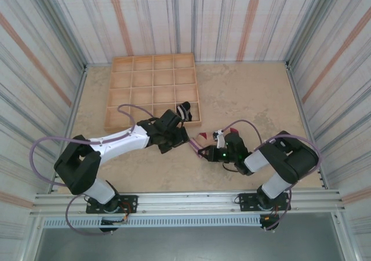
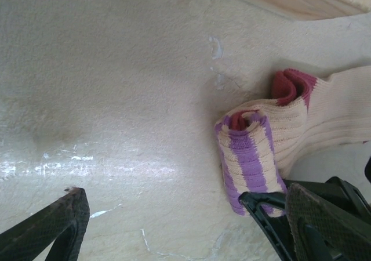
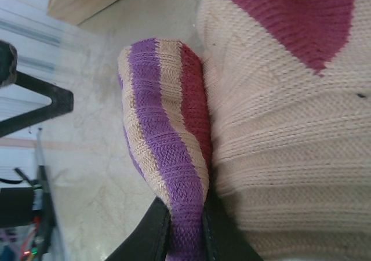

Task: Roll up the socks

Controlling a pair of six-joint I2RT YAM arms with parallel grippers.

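The beige sock (image 2: 324,107) with dark red toe and purple stripes lies on the table, its striped cuff end (image 2: 249,156) rolled over. My right gripper (image 3: 185,232) is shut on that rolled purple-striped end, pinching the fabric between both fingers; from above the right gripper (image 1: 204,152) sits at the sock's (image 1: 203,137) near end. My left gripper (image 2: 185,226) stands wide open just above the table, left of the roll, with nothing between its fingers; its right finger (image 2: 319,214) is close beside the roll. The black striped sock (image 1: 184,111) lies in the wooden tray's near right compartment.
The wooden grid tray (image 1: 152,78) stands at the back left, its near edge just behind the left gripper (image 1: 181,139). Striped walls close in the table on three sides. Bare table surface lies to the right and back right.
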